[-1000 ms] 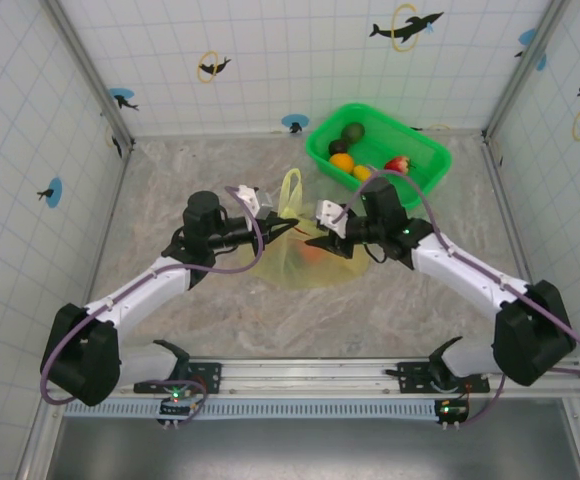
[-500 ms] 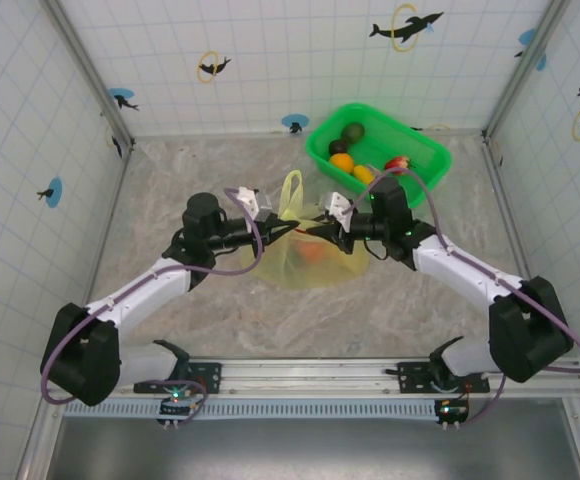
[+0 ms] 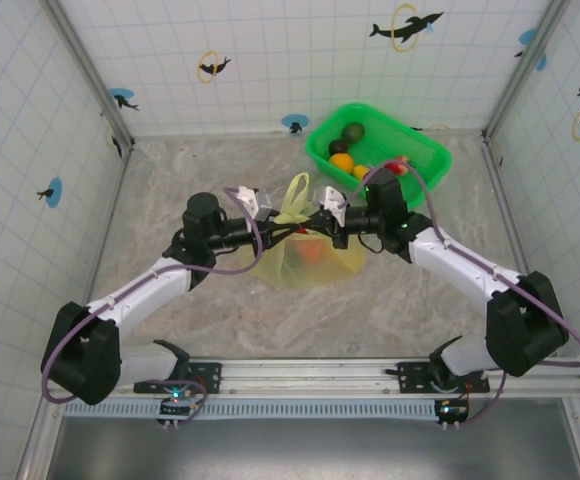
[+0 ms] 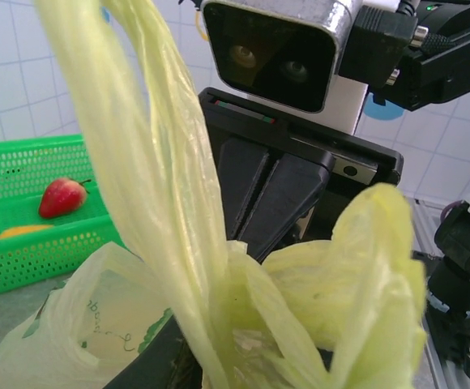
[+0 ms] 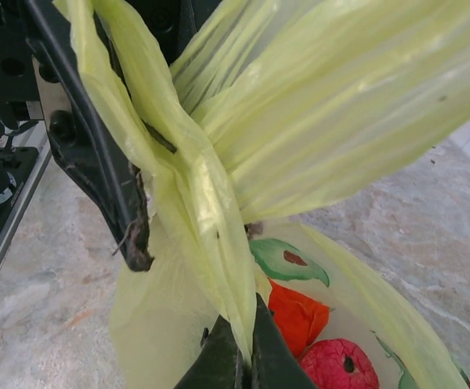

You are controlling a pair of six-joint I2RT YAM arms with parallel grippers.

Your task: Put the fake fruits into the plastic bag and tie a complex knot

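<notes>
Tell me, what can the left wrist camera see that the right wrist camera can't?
Left wrist view: a green basket holding a strawberry, and the right arm's camera. Right wrist view: an orange fake fruit and a red one inside the plastic bag, beside its avocado picture. Both: the bag's yellow-green handle strips, bunched together.

top external high and behind, looks down on whole counter [image 3: 170, 180], left wrist close in, faces right tool [image 4: 258, 235] across plastic bag [image 4: 162, 203], right wrist close in, looks down along same bag, all share it
</notes>
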